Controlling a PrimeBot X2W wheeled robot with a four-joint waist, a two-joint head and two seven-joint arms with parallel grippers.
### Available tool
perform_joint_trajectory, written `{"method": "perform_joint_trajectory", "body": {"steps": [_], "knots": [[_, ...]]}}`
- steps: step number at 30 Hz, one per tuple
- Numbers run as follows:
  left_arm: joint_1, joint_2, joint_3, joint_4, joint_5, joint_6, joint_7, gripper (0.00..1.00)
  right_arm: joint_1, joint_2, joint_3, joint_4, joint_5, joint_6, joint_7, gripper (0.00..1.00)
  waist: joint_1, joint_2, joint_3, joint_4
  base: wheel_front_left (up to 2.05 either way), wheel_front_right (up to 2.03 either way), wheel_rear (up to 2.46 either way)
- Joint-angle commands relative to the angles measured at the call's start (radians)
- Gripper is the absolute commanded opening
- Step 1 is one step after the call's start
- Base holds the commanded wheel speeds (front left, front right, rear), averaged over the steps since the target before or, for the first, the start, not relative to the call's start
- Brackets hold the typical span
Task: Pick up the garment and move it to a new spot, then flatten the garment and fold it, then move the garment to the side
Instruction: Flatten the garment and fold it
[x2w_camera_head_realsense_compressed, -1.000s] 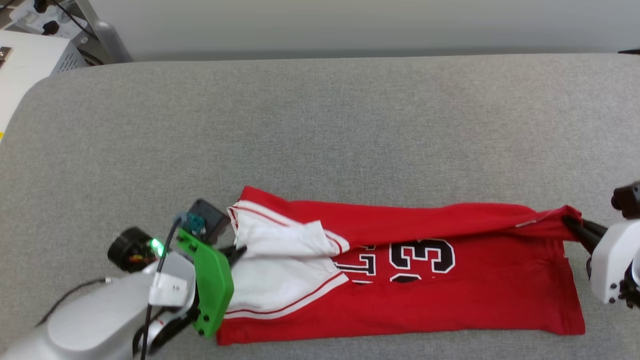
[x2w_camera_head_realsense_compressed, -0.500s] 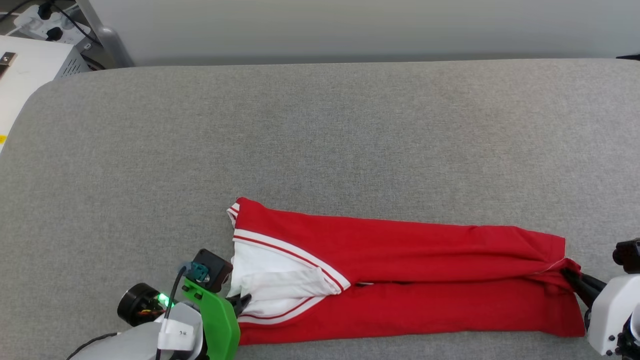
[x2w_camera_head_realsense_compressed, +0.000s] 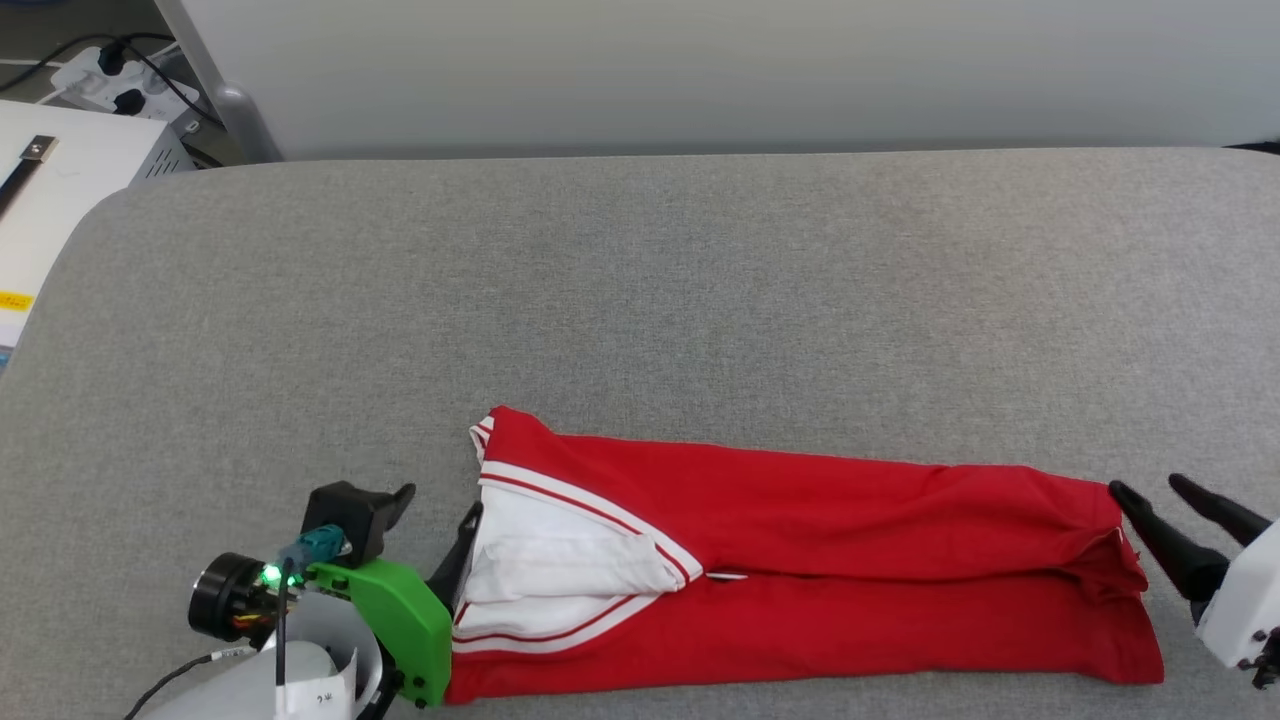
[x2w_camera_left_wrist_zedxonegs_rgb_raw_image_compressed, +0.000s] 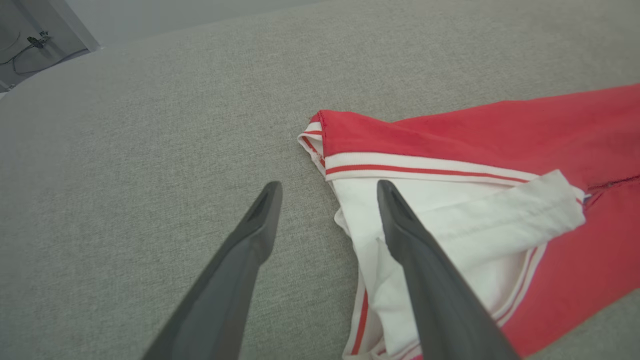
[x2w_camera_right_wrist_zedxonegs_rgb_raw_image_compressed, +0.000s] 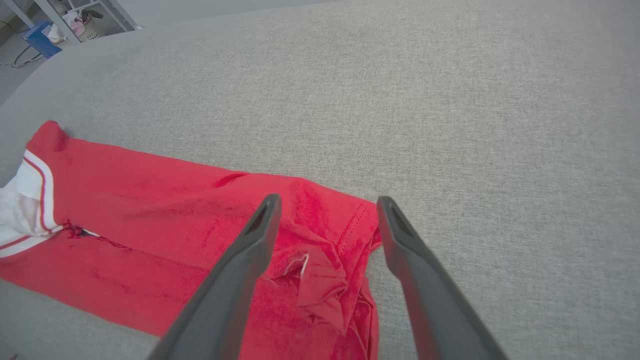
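Red jersey garment (x2w_camera_head_realsense_compressed: 800, 570) with white striped sleeves lay as one long folded strip between two tools, near the grey fabric desk's (x2w_camera_head_realsense_compressed: 640, 280) front edge. Wide bare cloth stretched beyond both. Left tool (x2w_camera_head_realsense_compressed: 440, 500) at the sleeve end and right tool (x2w_camera_head_realsense_compressed: 1147, 486) at the hem gaped empty, their arms running out of view.

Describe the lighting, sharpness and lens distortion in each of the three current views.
Head view: soft, even light, no glare; the garment is sharp on the grey cushion. Left wrist view: wide-angle stretch makes the left pincer loom large, while the weave beyond stays crisp. Right wrist view: same stretch on the right pincer; the saturated red mutes the garment's creases.
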Motion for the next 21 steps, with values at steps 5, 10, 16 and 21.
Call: {"method": "perform_joint_trajectory", "body": {"steps": [5, 10, 16, 21], "knots": [[0.064, -0.027, 0.13, -0.014, 0.087, 0.122, -0.073, 1.0, 0.042, -0.042, -0.126, -0.074, 0.115, -0.001, 0.114, 1.0, 0.0001, 0.0, 0.002, 0.012, 0.0, 0.0, 0.0], [0.139, -0.091, 0.302, -0.066, 0.226, 0.172, -0.074, 1.0, 0.044, -0.052, -0.164, -0.019, 0.204, -0.001, 0.268, 1.0, 0.0001, 0.0, 0.022, 0.027, 0.0, 0.0, 0.0], [0.259, -0.201, 0.519, -0.099, 0.408, 0.17, -0.074, 1.0, -0.015, -0.02, -0.14, 0.092, 0.195, -0.001, 0.373, 1.0, 0.0001, 0.0, 0.053, 0.059, 0.0, 0.0, 0.0], [0.324, -0.276, 0.631, -0.097, 0.512, 0.13, -0.074, 1.0, -0.044, 0.02, -0.096, 0.138, 0.177, -0.001, 0.395, 1.0, 0.0001, 0.0, 0.066, 0.081, 0.0, 0.0, 0.0]]}}
